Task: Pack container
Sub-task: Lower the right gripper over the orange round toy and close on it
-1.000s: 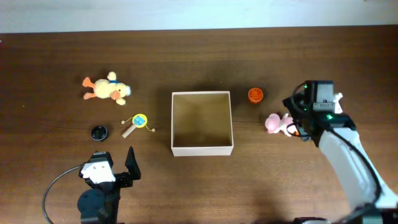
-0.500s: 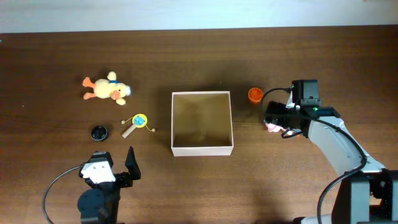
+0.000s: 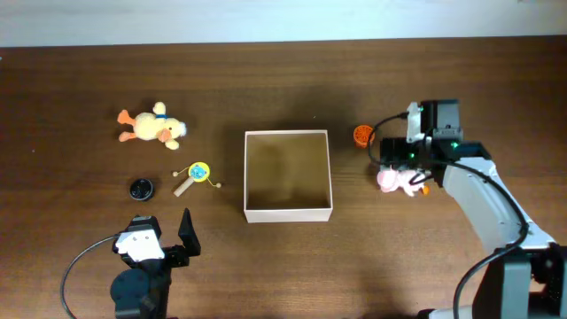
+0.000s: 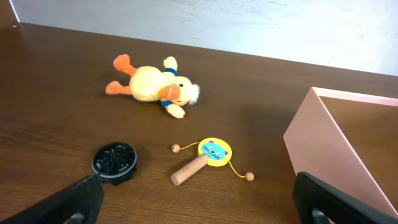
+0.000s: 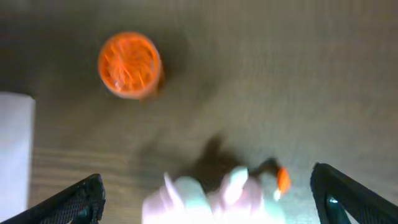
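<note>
The container (image 3: 288, 213), a square shallow box with white walls and a tan inside, stands empty at the table's middle; its wall (image 4: 323, 149) shows at the right of the left wrist view. My right gripper (image 3: 400, 164) hovers over a pink plush toy (image 3: 394, 181) to the right of the container. In the right wrist view that gripper (image 5: 208, 210) is open, and the blurred pink toy (image 5: 205, 190) lies between the wide-spread fingers without touching them. My left gripper (image 3: 168, 241) rests at the front left, open and empty (image 4: 199, 210).
An orange round piece (image 3: 363, 135) (image 5: 129, 65) sits behind the pink toy. On the left lie a yellow plush duck (image 3: 152, 127) (image 4: 152, 87), a small rattle drum with a wooden handle (image 3: 197, 175) (image 4: 208, 158) and a black round cap (image 3: 141, 189) (image 4: 115, 163).
My right gripper has swung left from beside the pink toy to right over it, and its jaws have spread a little wider. The left arm has not moved.
</note>
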Action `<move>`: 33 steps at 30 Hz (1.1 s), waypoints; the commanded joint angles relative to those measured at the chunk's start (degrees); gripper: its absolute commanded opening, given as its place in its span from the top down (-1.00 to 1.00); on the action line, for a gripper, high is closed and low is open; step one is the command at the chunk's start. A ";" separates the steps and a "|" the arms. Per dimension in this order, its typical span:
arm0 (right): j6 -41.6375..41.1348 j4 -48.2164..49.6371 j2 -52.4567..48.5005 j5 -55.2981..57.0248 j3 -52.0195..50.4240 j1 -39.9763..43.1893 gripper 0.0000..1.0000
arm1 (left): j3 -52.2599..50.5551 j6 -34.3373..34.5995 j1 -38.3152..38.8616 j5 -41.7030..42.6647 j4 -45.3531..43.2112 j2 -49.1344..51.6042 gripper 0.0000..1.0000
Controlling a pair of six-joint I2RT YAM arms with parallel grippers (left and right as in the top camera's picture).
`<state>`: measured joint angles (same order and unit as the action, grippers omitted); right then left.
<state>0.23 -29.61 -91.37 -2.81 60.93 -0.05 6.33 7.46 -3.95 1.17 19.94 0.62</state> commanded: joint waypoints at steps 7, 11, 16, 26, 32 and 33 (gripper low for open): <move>4.07 8.94 -3.85 -4.31 2.36 -4.42 -0.89 | -0.24 -0.92 -0.39 0.79 0.02 -0.28 -0.99; 4.02 10.84 -8.50 -4.35 2.43 -6.34 -0.87 | -0.24 -0.92 -0.39 0.79 0.02 -0.28 -0.99; 4.02 11.74 -12.48 -4.31 2.43 -6.75 -0.82 | -0.24 -0.92 -0.39 0.79 0.02 -0.28 -0.99; 4.04 16.00 -14.93 -4.31 2.40 -6.69 -0.82 | -0.24 -0.92 -0.39 0.79 0.02 -0.28 -0.99; 3.98 16.15 -16.94 -4.31 2.40 -6.69 -0.82 | -0.24 -0.92 -0.39 0.79 0.02 -0.28 -0.99; 3.98 16.20 -17.31 -4.31 2.40 -6.69 -0.80 | -0.24 -0.92 -0.39 0.79 0.02 -0.28 -0.99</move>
<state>3.68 -13.58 -107.31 -6.61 62.59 -6.48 6.33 7.46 -3.95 1.17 19.94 0.62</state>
